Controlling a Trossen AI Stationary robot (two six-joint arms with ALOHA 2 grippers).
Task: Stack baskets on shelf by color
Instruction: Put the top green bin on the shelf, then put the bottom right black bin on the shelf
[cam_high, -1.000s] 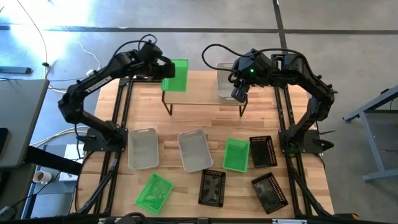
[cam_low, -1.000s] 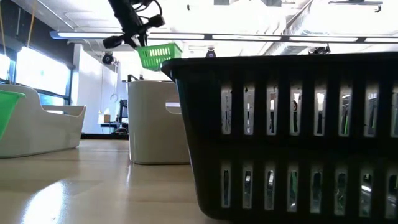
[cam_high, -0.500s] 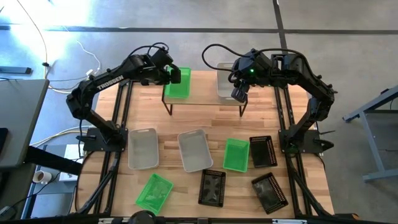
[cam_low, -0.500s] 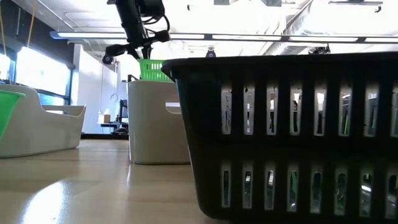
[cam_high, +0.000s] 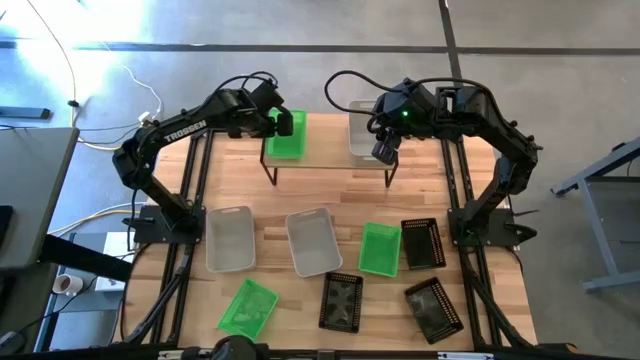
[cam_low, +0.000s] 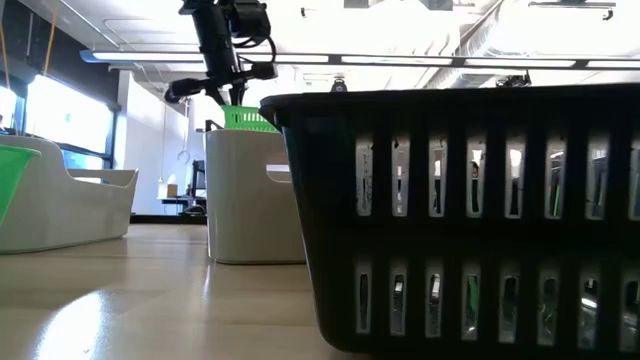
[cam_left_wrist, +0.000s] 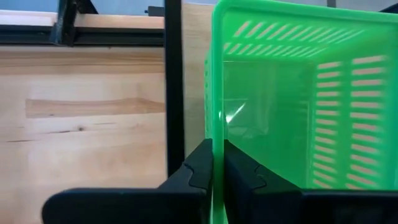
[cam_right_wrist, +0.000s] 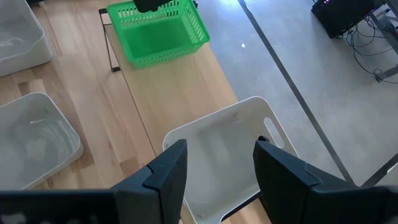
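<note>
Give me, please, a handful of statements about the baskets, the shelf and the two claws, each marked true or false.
1. A green basket sits at the left end of the shelf. True.
2. The left claw pinches that green basket's wall. True.
3. Three black baskets stand on the shelf. False: all three lie on the table, near its front right.
4. The right claw is shut on a grey basket. False: it is open above the grey basket at the shelf's right end.
5. Two grey baskets lie on the table. True.
</note>
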